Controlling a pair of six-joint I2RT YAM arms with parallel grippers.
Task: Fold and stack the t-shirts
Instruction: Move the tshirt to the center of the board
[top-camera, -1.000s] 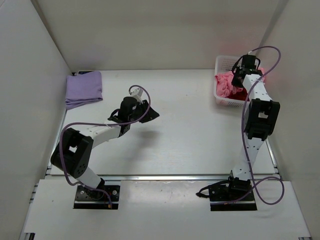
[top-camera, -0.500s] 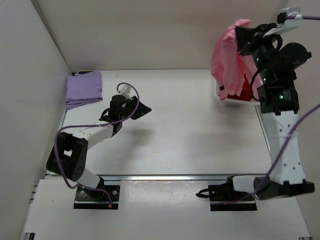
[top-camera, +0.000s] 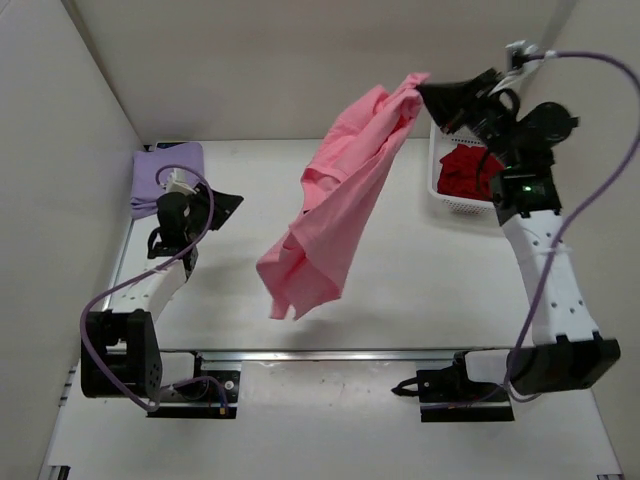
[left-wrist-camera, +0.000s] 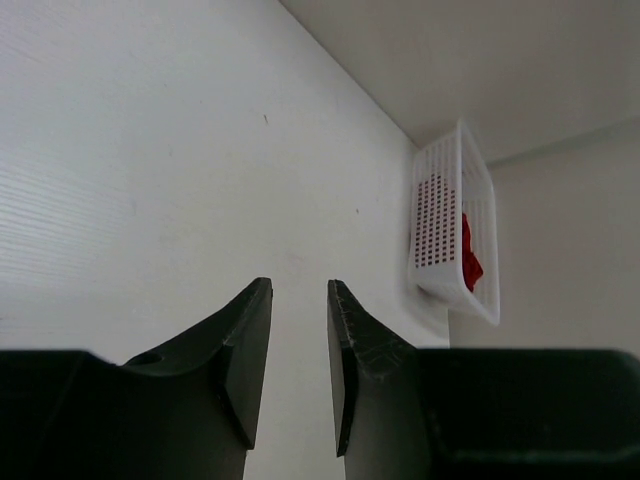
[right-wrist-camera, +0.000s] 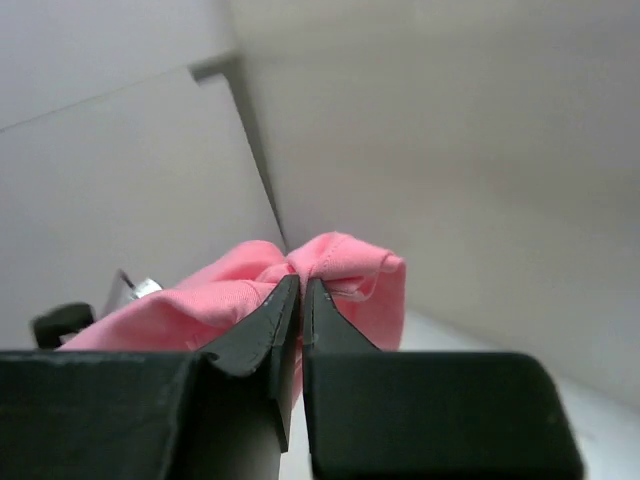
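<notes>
My right gripper (top-camera: 428, 93) is shut on the pink t-shirt (top-camera: 335, 205) and holds it high in the air; the shirt hangs and swings out over the middle of the table. In the right wrist view the pink cloth (right-wrist-camera: 340, 265) is pinched between the fingertips. The dark red t-shirt (top-camera: 468, 172) lies in the white basket (top-camera: 462, 206) at the back right; it also shows in the left wrist view (left-wrist-camera: 468, 262). The lavender t-shirt (top-camera: 152, 170) lies folded at the back left. My left gripper (top-camera: 228, 203) is open and empty, beside the lavender shirt, its jaws (left-wrist-camera: 298, 360) a small gap apart.
White walls enclose the table on the left, back and right. The basket (left-wrist-camera: 440, 225) stands against the right wall. The left arm's purple cable loops over the table's left side.
My right gripper has lifted the pink t-shirt out of the basket and swung it up and left over the table. My left arm has pulled back to the left, towards the lavender shirt.
</notes>
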